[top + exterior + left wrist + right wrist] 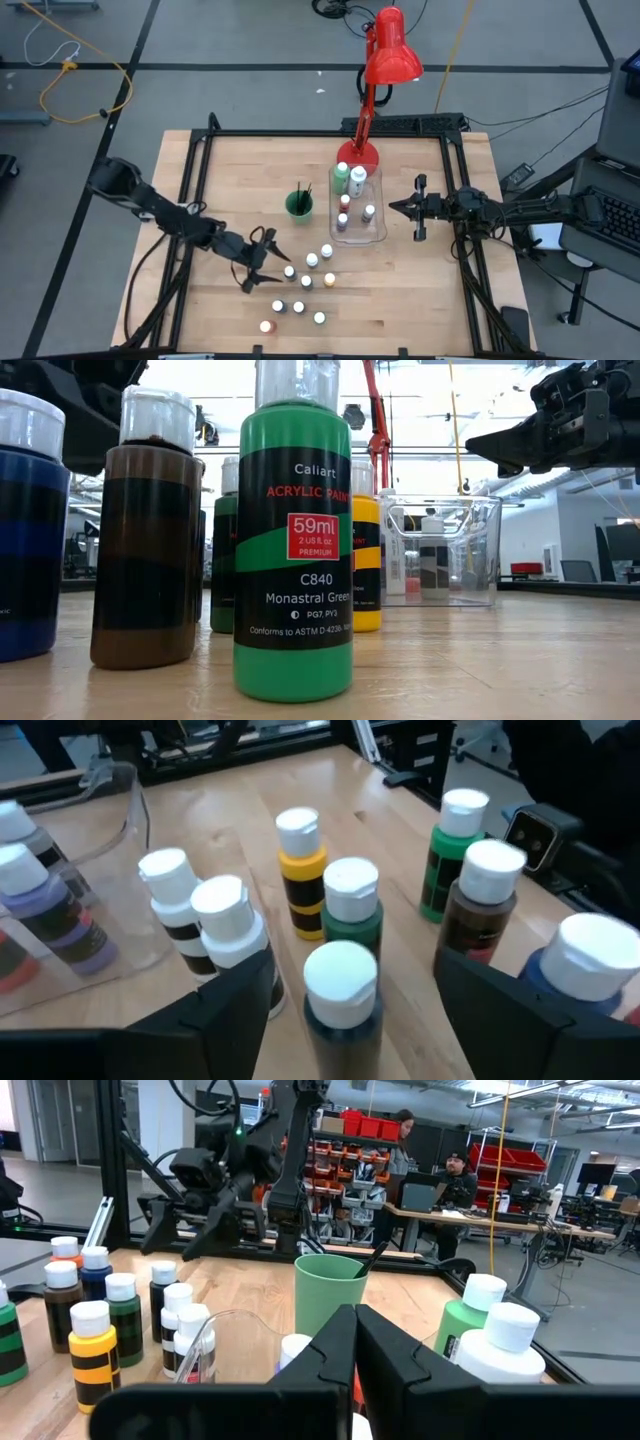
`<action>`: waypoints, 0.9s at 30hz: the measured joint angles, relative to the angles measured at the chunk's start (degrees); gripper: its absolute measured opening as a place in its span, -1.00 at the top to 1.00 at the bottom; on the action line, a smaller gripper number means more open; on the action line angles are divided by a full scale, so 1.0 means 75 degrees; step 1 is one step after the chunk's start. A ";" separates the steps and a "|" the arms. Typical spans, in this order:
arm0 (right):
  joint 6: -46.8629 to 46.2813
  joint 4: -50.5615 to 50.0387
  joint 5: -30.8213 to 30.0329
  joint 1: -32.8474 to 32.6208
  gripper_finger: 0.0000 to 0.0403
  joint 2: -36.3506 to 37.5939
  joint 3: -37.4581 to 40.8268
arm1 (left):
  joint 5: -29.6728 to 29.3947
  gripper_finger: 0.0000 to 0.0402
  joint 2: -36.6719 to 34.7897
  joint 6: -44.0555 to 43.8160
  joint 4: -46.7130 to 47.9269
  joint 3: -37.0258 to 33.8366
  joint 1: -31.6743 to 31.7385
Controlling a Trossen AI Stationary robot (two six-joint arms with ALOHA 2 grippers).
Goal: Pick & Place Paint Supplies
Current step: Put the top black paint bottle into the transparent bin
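Several small white-capped paint bottles [306, 281] stand on their bases on the wooden table, near its front middle. My left gripper [268, 258] is open just left of this cluster. In the left wrist view a dark bottle [340, 995] stands between its spread fingers, apart from both. More bottles, two of them larger [357, 178], stand inside the clear bin [378, 232]. Thin dark brushes [303, 190] stick up out of the green cup [299, 205]. My right gripper [398, 208] is shut and hovers at the bin's right side, above its rim.
A red desk lamp [390, 50] stands on its round base [362, 155] at the table's far edge, behind the bin. In the low view a green bottle [293, 550], a brown one [145, 530] and a blue one [30, 530] stand close to the near edge. People sit at desks [450, 1180] beyond the table.
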State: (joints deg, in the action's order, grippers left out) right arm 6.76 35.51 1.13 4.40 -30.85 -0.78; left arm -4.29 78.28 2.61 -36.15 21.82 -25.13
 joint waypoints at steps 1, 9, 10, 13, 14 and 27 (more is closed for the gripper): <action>0.0003 0.0000 0.0000 0.0000 0.98 0.0000 0.0000 | -0.0003 -0.37 0.0065 -0.0025 -0.0031 0.0003 0.0016; -0.0006 -0.0001 0.0000 0.0000 0.98 0.0000 0.0000 | -0.0029 -0.27 0.0570 -0.0249 -0.0524 0.0012 0.0062; -0.0006 -0.0003 0.0000 0.0000 0.98 0.0000 0.0000 | -0.0029 -0.26 0.0630 -0.0275 -0.0574 0.0012 0.0062; -0.0006 -0.0020 0.0000 0.0000 0.98 0.0000 -0.0002 | -0.0070 -0.25 0.0764 -0.0314 -0.0670 0.0012 0.0063; -0.0008 -0.0020 0.0000 0.0000 0.98 0.0000 0.0000 | -0.0129 -0.25 0.0781 -0.0314 -0.0669 0.0012 0.0062; -0.0009 -0.0019 0.0000 0.0000 0.98 0.0000 0.0000 | -0.0239 -0.26 0.0781 -0.0317 -0.0809 0.0012 0.0065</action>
State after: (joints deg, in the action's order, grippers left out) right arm 6.70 35.36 1.13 4.40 -30.85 -0.78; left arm -6.09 84.14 0.23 -42.22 21.91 -24.64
